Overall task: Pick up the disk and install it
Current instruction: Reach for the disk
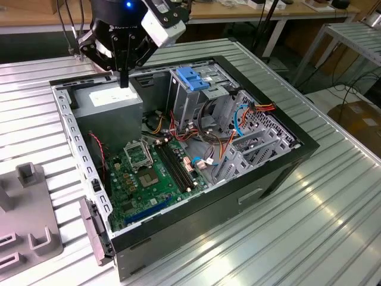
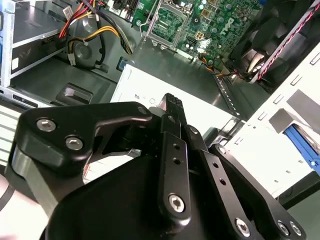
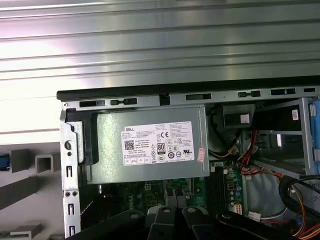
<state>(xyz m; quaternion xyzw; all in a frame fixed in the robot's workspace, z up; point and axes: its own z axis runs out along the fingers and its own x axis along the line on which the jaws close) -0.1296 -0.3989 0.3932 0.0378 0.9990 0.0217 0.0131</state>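
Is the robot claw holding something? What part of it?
No, nothing is held. The gripper hangs shut and empty above the power-supply box.

counter (image 1: 333,214): ribbed metal, glossy sheen. power-supply box (image 3: 112,150): matt grey metal, white paper sticker (image 3: 157,143). tool (image 2: 171,102): matt black. circuit board (image 1: 143,179): green, glossy. cage tab (image 1: 191,80): blue plastic.

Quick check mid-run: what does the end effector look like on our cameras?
The end effector is black, with jointed linkage fingers fastened by silver screws. A blue light glows on its round body, and a white block is mounted at its side.
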